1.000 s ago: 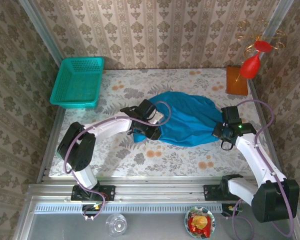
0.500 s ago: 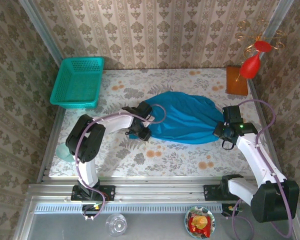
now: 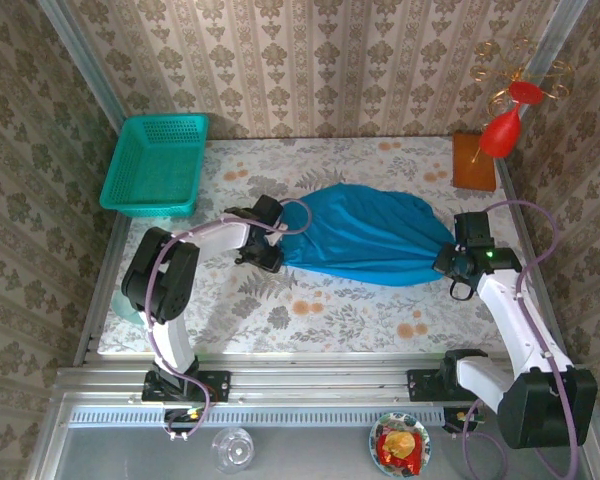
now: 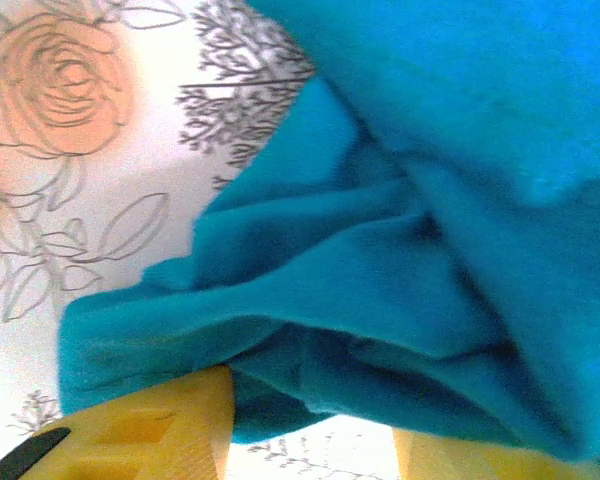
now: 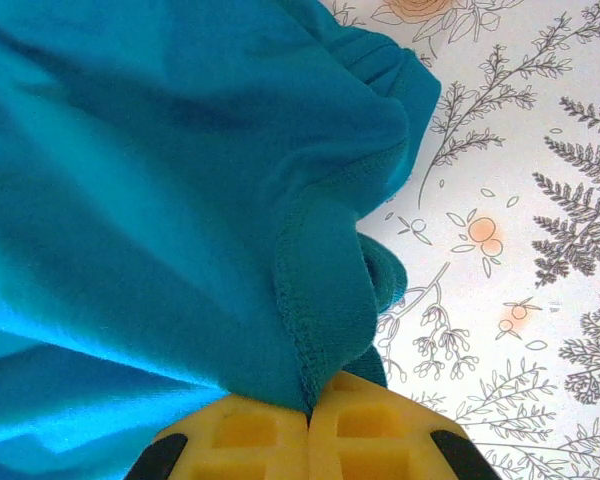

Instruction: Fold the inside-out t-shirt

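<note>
The inside-out t-shirt [image 3: 365, 235] is bright blue and lies bunched and stretched across the middle of the table. My left gripper [image 3: 268, 247] sits at its left end, low on the table. In the left wrist view the jaws [image 4: 310, 452] stand open; folds of the t-shirt [image 4: 400, 250] drape over both yellow fingers [image 4: 150, 435], with bare table showing between them. My right gripper [image 3: 450, 258] is at the shirt's right end. In the right wrist view it [image 5: 308, 418] is shut on a stitched hem of the t-shirt [image 5: 230, 200].
A teal mesh basket [image 3: 158, 165] stands at the back left corner. A brown block [image 3: 473, 162] and a red hanging ornament [image 3: 502, 130] are at the back right. The floral table [image 3: 310, 310] runs to a metal rail in front.
My left gripper has slid left toward the shirt's left end and its jaws have widened. The right gripper has shifted slightly right, and the shirt now lies more stretched out.
</note>
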